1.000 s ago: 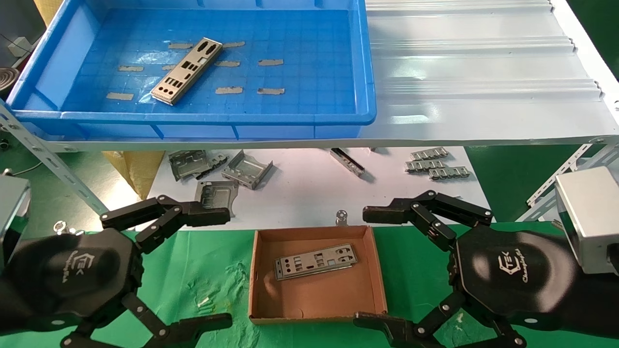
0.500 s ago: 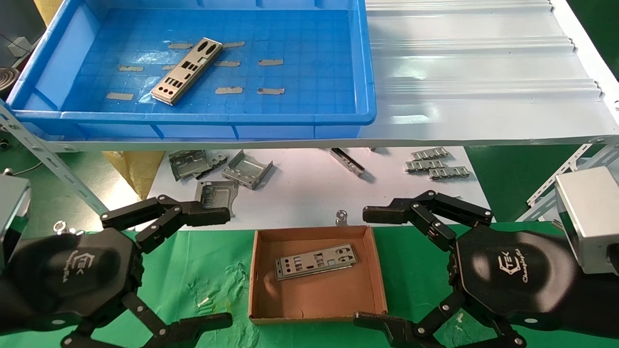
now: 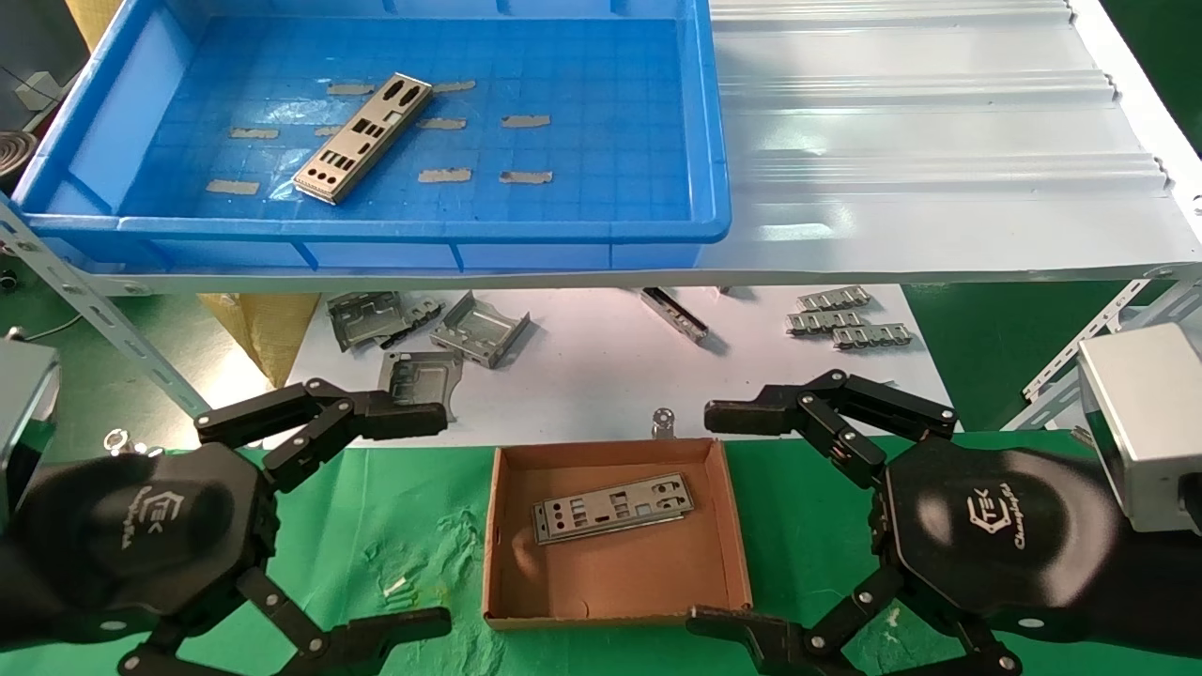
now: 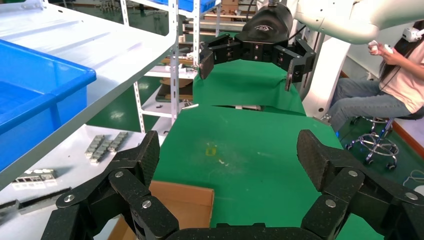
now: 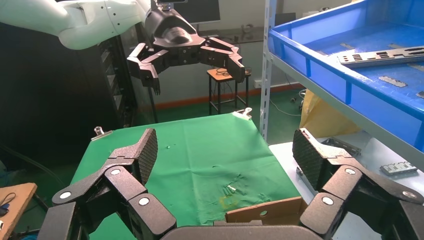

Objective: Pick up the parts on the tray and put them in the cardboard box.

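Observation:
One silver plate (image 3: 362, 138) lies at an angle on the floor of the blue tray (image 3: 376, 228) on the upper shelf; it also shows in the right wrist view (image 5: 382, 56). Another plate (image 3: 612, 508) lies in the brown cardboard box (image 3: 737, 526) on the green cloth. My left gripper (image 3: 418, 521) is open and empty, to the left of the box. My right gripper (image 3: 718, 516) is open and empty, to the right of the box. The box corner shows in both wrist views (image 4: 192, 197) (image 5: 265, 211).
Grey bent brackets (image 3: 432, 329) and ribbed connector strips (image 3: 845, 319) lie on the white sheet under the shelf. A white corrugated shelf sheet (image 3: 939, 141) spreads right of the tray. Angled metal shelf struts (image 3: 94, 310) stand at both sides. A seated person (image 4: 395, 75) is beyond the table.

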{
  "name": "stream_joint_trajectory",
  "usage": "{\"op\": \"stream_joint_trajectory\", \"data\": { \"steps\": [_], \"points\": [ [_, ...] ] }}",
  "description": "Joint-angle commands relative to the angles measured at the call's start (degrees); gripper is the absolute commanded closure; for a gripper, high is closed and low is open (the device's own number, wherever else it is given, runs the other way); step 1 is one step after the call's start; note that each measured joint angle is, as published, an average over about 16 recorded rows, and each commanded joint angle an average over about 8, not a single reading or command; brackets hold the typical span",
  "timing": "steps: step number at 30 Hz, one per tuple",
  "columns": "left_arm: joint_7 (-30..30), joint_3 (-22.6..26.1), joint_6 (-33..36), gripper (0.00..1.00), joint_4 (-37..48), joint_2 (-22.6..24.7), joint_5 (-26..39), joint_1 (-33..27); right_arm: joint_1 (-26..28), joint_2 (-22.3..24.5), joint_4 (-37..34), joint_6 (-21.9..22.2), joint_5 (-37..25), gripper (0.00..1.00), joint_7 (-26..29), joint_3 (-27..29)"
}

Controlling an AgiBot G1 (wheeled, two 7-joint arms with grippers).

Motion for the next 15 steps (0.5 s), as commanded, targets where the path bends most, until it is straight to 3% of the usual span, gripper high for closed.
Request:
{"op": "stream_joint_trajectory", "data": {
  "steps": [1, 15],
  "points": [
    [0.0, 0.0, 0.0, 0.00, 0.0, 0.0, 0.0, 0.0, 0.0, 0.0, 0.0, 0.0, 0.0, 0.00, 0.0, 0.0],
    [0.0, 0.0, 0.0, 0.00, 0.0, 0.0, 0.0, 0.0, 0.0, 0.0, 0.0, 0.0, 0.0, 0.00, 0.0, 0.0]
  ]
}}
